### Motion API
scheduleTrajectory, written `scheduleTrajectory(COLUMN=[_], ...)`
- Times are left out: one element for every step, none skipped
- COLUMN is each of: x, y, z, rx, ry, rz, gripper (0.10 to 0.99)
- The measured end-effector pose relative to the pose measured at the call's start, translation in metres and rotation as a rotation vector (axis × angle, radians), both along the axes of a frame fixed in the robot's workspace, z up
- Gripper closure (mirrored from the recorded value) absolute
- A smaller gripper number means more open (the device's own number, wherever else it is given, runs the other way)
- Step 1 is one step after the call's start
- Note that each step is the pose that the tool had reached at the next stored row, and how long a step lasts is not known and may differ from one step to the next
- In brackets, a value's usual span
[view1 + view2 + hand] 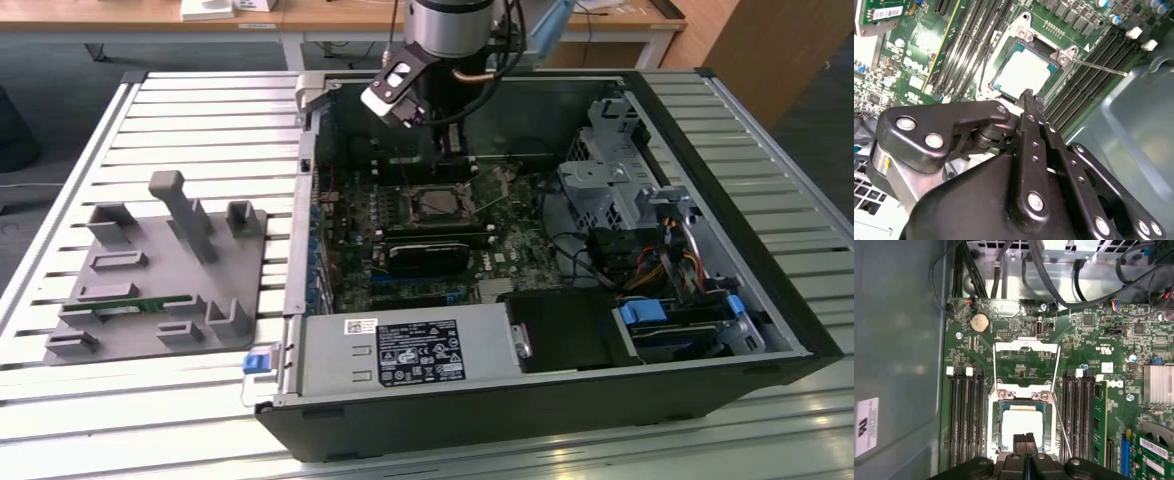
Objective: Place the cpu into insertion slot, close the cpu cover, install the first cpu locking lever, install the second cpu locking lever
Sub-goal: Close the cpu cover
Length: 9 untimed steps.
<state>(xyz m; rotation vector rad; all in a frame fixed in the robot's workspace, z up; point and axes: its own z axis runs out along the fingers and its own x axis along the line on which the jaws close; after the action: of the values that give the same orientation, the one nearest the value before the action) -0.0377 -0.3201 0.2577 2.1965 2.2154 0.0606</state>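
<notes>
The cpu (1021,424) (1021,72), a flat silvery square, lies in the insertion slot (995,426) (434,205) on the green motherboard. In the first wrist view the cpu cover (1026,346), a thin metal frame, stands swung open beyond the slot, and the board shows through its window. Thin locking lever rods (1062,427) (1101,67) stick out loose beside the socket. My gripper (1025,437) (1028,94) (450,150) hangs right over the cpu's near edge. Its black fingers are pressed together with nothing between them.
Long memory slots (961,420) flank the socket on both sides. A black card (427,255) sits in front of it, a power supply (400,355) in front of that, and a drive cage (621,180) with cables on the exterior view's right. A grey fixture (160,265) stands outside the case.
</notes>
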Motion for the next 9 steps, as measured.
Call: scheduleTrajectory(x=[0.0, 0.0, 0.0, 0.0, 0.0, 0.0, 0.0, 0.0, 0.0], y=[0.0, -0.0002, -0.0005, -0.0015, -0.0027, -0.004, -0.0054, -0.0066, -0.0075], z=[0.0019, 0.0033, 0.0041, 0.0042, 0.0042, 0.0042, 0.0042, 0.0042, 0.0042], rx=[0.0, 0.0, 0.0, 0.0, 0.0, 0.0, 0.0, 0.0, 0.0], ry=[0.0001, 0.0001, 0.0, -0.0001, 0.0001, 0.0001, 0.0001, 0.0001, 0.0], rz=[0.0, 0.0, 0.0, 0.0, 0.0, -0.001, -0.001, -0.001, -0.001], gripper=[0.98, 0.98, 0.98, 0.98, 0.98, 0.98, 0.98, 0.98, 0.98])
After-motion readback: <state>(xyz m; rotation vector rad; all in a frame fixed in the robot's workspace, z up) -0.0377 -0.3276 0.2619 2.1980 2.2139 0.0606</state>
